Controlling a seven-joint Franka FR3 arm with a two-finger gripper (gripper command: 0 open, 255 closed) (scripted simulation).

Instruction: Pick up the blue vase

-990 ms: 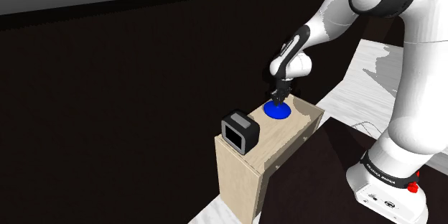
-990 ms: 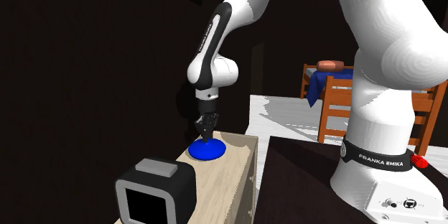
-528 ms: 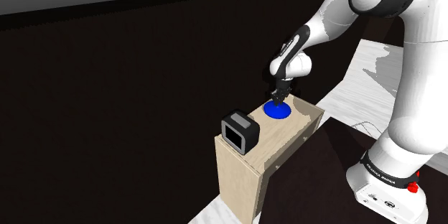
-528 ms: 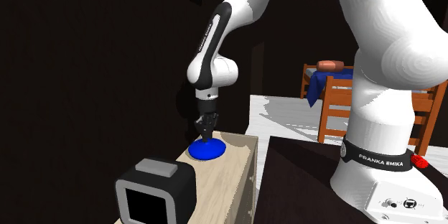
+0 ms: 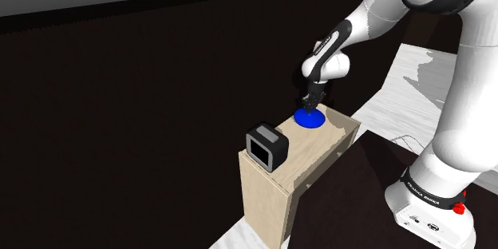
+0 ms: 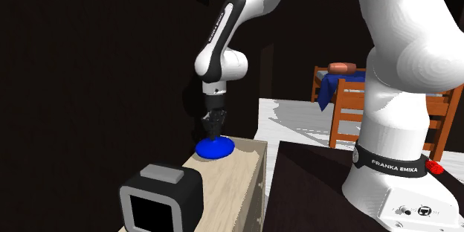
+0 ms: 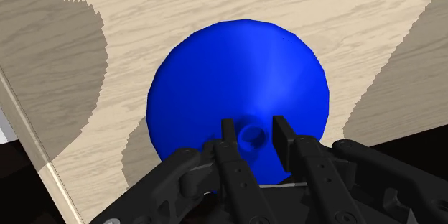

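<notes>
The blue vase (image 5: 310,117) has a wide round base and a thin neck, and it hangs just above the far end of a light wooden cabinet (image 5: 319,150). My black gripper (image 5: 310,105) comes down on it from above and is shut on the neck. In the second exterior view the vase (image 6: 215,147) sits right under the gripper (image 6: 213,128), near the cabinet's back end. From the wrist, the gripper (image 7: 253,135) clasps the small neck between its two fingers, with the vase (image 7: 237,72) spreading out below over the wood.
A black box-shaped device (image 5: 266,145) with a grey top (image 6: 160,172) stands on the near end of the cabinet (image 6: 238,186). A wooden chair (image 6: 349,115) with a blue cloth (image 6: 327,89) stands behind. Dark walls surround the cabinet.
The gripper has risen a little with the vase in it. The vase's base now sits slightly higher over the cabinet top than before.
</notes>
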